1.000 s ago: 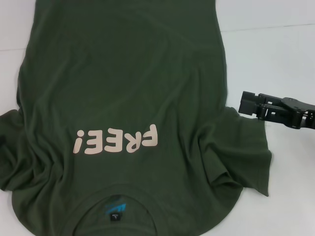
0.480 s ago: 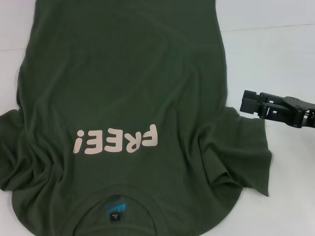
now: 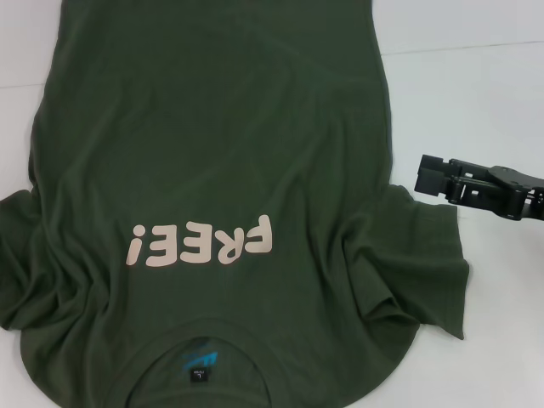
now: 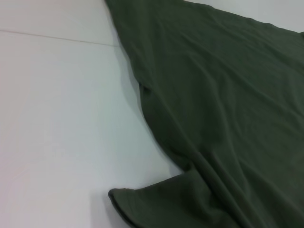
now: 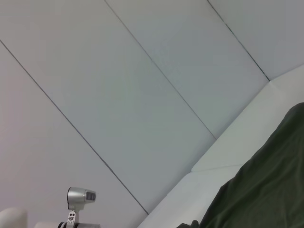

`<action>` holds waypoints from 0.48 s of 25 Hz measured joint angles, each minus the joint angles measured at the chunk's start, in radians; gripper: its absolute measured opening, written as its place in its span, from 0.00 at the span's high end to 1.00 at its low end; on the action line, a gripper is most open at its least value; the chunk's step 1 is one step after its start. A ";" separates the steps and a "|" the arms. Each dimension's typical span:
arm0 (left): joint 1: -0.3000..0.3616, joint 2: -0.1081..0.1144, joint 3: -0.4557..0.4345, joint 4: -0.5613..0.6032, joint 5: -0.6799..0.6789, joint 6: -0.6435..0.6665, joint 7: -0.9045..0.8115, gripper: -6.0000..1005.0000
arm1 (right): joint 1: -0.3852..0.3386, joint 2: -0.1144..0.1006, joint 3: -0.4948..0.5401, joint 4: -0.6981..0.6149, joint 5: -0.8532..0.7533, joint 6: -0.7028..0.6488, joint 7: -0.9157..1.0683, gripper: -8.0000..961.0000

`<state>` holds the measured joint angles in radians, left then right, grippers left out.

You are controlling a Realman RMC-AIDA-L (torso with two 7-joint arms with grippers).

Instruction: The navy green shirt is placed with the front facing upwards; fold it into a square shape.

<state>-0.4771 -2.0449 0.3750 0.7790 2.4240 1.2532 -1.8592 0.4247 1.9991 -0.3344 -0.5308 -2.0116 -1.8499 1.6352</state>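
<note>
The navy green shirt (image 3: 212, 170) lies spread face-up on the white bench (image 3: 476, 93), while the right tool (image 3: 427, 175) hangs just beside its right sleeve, grip unreadable, touching nothing.

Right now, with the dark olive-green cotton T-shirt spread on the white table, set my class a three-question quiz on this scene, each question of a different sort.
1. True or false: the dark olive-green cotton T-shirt lies with its pale block lettering facing up.
2. Which gripper shows in the head view? A) left B) right C) both
3. Fill in: the small blue neck label sits at the shirt's ___ opening.

Key: 1 true. 2 B: the right gripper hovers beside the shirt's sleeve, over the white table. 3 collar.
</note>
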 joint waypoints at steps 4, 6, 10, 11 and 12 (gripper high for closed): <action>-0.002 0.001 0.000 0.001 -0.001 0.005 0.000 0.96 | -0.004 0.001 0.000 0.000 0.007 0.001 0.000 0.02; -0.002 0.001 0.000 0.000 -0.001 0.005 0.000 1.00 | -0.006 0.001 0.000 0.000 0.009 0.002 0.000 0.02; -0.005 0.001 -0.001 0.000 -0.016 0.034 0.000 0.99 | -0.006 0.001 0.000 0.000 0.009 0.003 -0.002 0.02; -0.006 0.001 0.000 0.001 -0.024 0.050 0.000 0.99 | -0.006 0.001 0.000 0.000 0.009 0.004 -0.002 0.02; -0.006 0.001 0.000 0.001 -0.024 0.050 0.000 0.99 | -0.006 0.001 0.000 0.000 0.009 0.004 -0.003 0.02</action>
<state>-0.4832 -2.0441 0.3747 0.7803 2.3998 1.3034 -1.8587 0.4187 2.0002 -0.3344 -0.5308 -2.0029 -1.8458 1.6322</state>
